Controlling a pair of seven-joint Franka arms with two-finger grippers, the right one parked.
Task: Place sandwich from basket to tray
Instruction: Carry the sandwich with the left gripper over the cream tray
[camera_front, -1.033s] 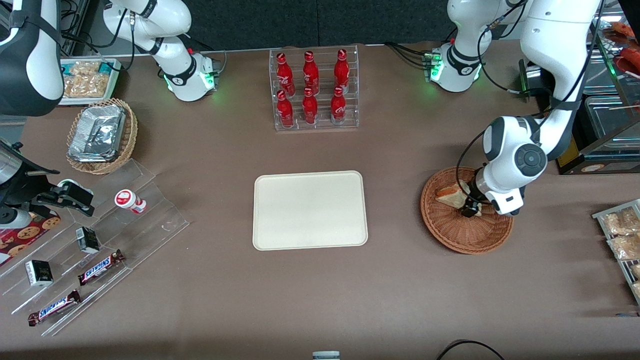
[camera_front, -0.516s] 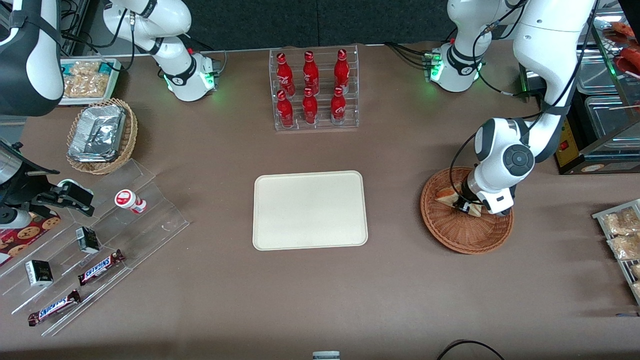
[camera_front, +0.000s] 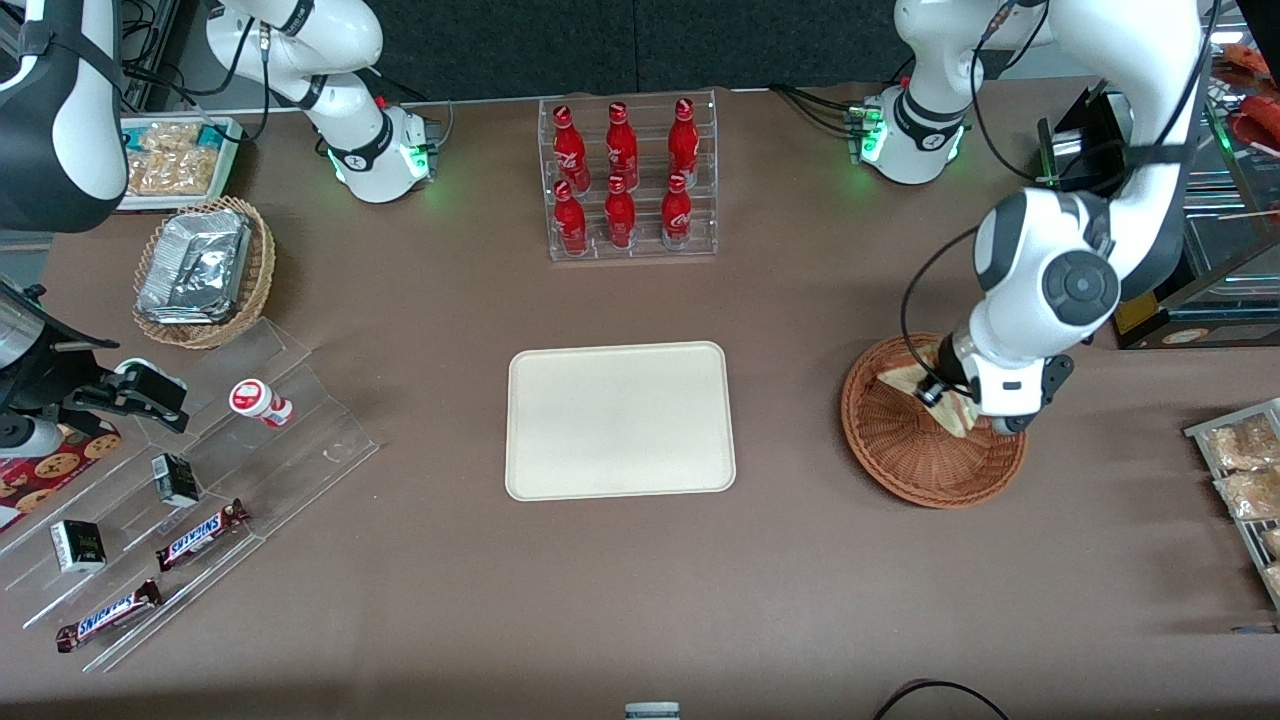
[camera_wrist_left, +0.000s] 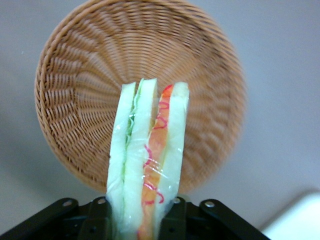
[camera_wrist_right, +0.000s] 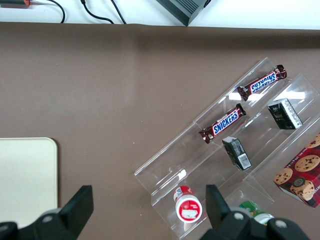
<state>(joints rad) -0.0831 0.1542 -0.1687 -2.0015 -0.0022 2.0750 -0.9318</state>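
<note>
Front view: gripper (camera_front: 935, 392) sat over the basket (camera_front: 932, 470) at right-centre of the frame, clamped on the sandwich (camera_front: 905, 378), which hung above the basket's upper rim. Tray (camera_front: 620, 420) was at frame centre, bare, well apart from the basket, toward the parked arm's end. Bottle rack (camera_front: 628, 180) stood farther from the camera than the tray.

Step in hand, as I judged it: lift out, then carry. Best to get the wedge fully clear of the rim before any sideways move, keep the squeeze light since the bread is soft, and set down mid-tray, not on the rim.

Wrist view: sandwich (camera_wrist_left: 148, 160) was pinched edge-on between both fingers (camera_wrist_left: 172, 217), wrapped in clear film, with the basket (camera_wrist_left: 75, 100) underneath and empty. Film, filling layers and grip contact showed only here; the front view alone showed the route to the tray.

Right wrist view: a tray corner (camera_wrist_right: 27, 175) and the clear rack of snacks.
</note>
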